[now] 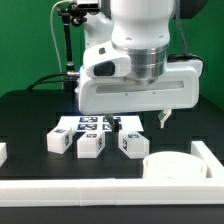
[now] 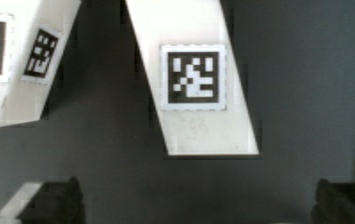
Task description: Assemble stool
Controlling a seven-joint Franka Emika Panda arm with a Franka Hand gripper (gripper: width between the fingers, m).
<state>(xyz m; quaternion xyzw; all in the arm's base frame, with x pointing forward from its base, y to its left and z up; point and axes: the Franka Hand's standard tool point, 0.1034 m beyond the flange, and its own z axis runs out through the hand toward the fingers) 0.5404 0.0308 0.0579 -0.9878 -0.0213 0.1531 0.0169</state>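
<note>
Legs come first in the exterior view: three small white blocks in a row on the black table (image 1: 25, 120), each with black-and-white tags. The left leg (image 1: 58, 141) is just beside the middle leg (image 1: 92, 146), and the right leg (image 1: 131, 143) sits a little apart from that one. None of the three touch. Right behind them the marker board (image 1: 95, 124) lies flat.

Further to the exterior view's right, my gripper (image 1: 163, 118) hangs above the table, just in front of the right leg and holding nothing. Beyond it, nearer the camera, the round seat (image 1: 175, 165) rests on the table, close to the right leg. The front rail (image 1: 80, 190) runs along the near edge, and a side rail (image 1: 207, 155) passes just beside the seat.

In the wrist view my fingers (image 2: 46, 205) show only as dark tips, spread wide, with bare table between them. Past them lies a tagged leg (image 2: 200, 85), its tag facing the camera. A second leg (image 2: 17, 60) beside it is cut off by the picture's edge. I cannot tell which of the three these two are.
</note>
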